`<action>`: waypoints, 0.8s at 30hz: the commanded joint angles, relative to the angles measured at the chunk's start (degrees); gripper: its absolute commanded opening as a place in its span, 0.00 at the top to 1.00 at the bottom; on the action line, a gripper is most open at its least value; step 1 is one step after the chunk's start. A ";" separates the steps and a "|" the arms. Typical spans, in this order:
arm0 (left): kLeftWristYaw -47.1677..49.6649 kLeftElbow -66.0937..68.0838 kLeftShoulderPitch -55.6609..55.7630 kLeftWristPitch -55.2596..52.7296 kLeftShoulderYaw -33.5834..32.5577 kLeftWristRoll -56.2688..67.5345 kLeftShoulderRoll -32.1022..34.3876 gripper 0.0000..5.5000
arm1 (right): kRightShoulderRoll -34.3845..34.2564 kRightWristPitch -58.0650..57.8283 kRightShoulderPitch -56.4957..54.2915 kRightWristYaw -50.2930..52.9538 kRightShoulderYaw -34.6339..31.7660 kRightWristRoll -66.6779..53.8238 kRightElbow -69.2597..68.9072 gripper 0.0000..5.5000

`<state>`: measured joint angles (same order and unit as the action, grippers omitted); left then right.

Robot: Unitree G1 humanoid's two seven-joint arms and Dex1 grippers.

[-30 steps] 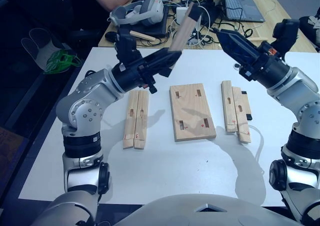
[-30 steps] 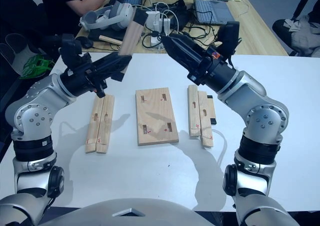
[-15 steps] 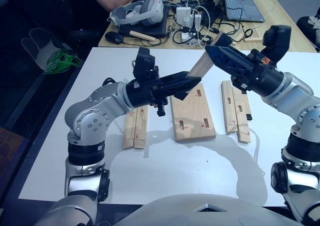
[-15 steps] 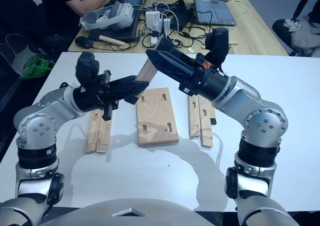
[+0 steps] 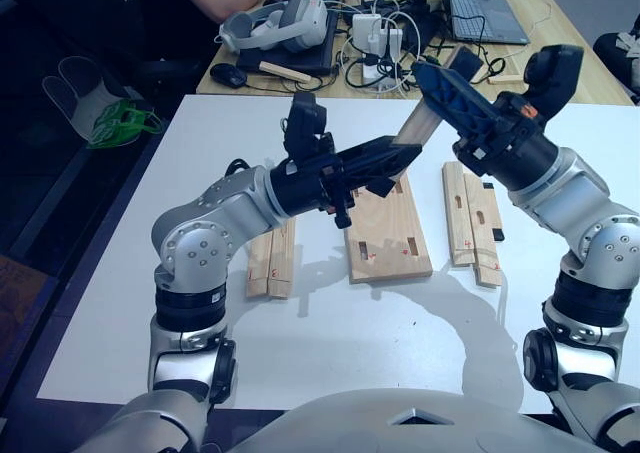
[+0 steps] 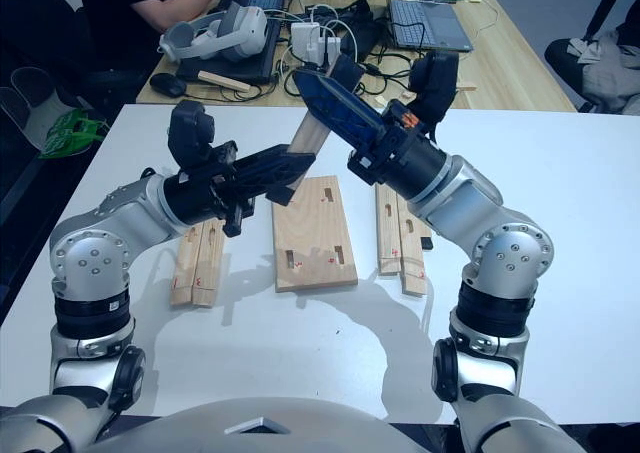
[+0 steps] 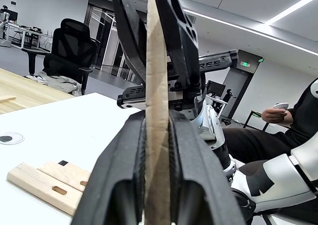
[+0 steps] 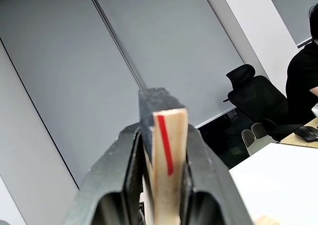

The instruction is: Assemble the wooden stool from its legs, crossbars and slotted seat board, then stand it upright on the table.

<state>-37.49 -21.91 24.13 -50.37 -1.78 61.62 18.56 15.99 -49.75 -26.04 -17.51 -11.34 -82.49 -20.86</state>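
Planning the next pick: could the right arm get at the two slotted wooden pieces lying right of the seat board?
Probably not yet: the right gripper is shut on the wooden bar that the left gripper also clamps. Nothing lies over the pair, so it looks reachable once freed.

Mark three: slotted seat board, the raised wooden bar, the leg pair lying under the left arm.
flat slotted wooden seat board [image 5: 388, 231]: left eye view, bare middle between slots.
raised pale wooden bar [image 5: 419, 128]: left eye view, exposed mid-length.
pair of pale wooden legs [image 5: 259, 271]: left eye view, lower half.
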 commanded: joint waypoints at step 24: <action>36.01 10.65 -4.01 23.25 -10.88 -22.05 -15.20 0.29 | -1.55 23.31 11.87 24.98 13.06 62.97 1.63 0.93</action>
<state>-2.93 -10.55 20.90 -27.70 -13.37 41.09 4.03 15.45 -26.77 -15.34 4.24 -0.77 -24.83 -18.62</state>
